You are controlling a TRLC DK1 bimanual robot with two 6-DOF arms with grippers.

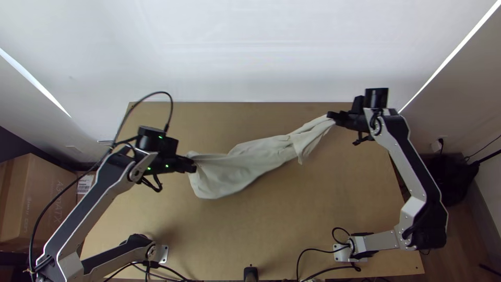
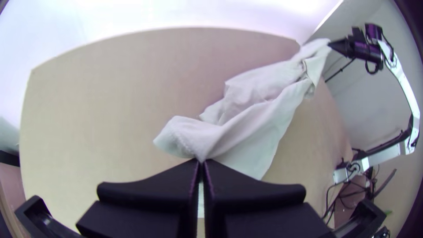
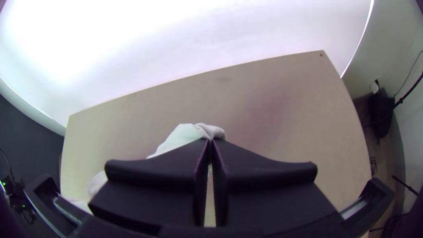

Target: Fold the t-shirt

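Note:
The pale t-shirt [image 1: 245, 162] is stretched between both grippers in the top view, bunched into a slanting band with loose folds. My left gripper [image 1: 192, 164] is shut on its left end; in the left wrist view the tips of my left gripper [image 2: 202, 162] pinch a point of the cloth. At the upper right, my right gripper [image 1: 332, 115] holds the narrow, gathered other end. Cloth bulges past the closed tips of my right gripper [image 3: 211, 142] in the right wrist view. Whether the t-shirt [image 2: 260, 119] touches the table below, I cannot tell.
The light wooden table [image 1: 313, 219] lies below, with a white wall surface [image 1: 250, 52] along its far edge. Cables [image 1: 323, 263] lie by the right arm's base at the near edge. A cardboard box [image 1: 36, 198] stands off the table's left side.

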